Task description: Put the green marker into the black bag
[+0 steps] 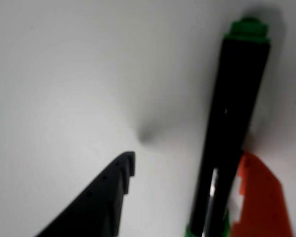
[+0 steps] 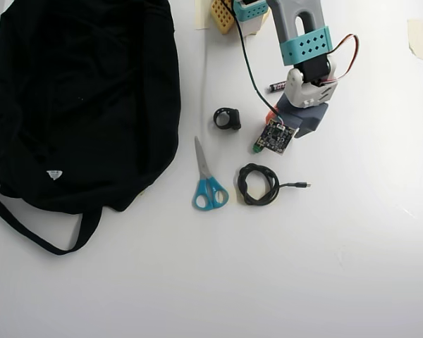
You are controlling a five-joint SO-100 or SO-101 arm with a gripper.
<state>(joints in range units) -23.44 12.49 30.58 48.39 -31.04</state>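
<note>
Green marker (image 1: pixel 232 128) lying on the white worktop (image 1: pixel 64 74), right of centre in the wrist view, small green end at the top, cap end at the bottom edge. In the overhead view, mostly hidden under the arm's wrist in the upper middle of the frame, only a green tip (image 2: pixel 256 148) peeking out at the lower left of the circuit board. Not yet lifted, judging by the shadow right against the barrel; carry and drop into the black bag (image 2: pixel 77 105), filling the upper left, both left to do.

Tool (image 1: pixel 185 170) spread fairly wide, straddling the marker: orange finger (image 1: pixel 259 197) touching or just beside the barrel on its right, black finger (image 1: pixel 103 197) well apart at lower left. Holding nothing so far.

Scissors (image 2: pixel 207 182) and coiled cable (image 2: pixel 258 184) lower down in the middle, apart from the marker.
</note>
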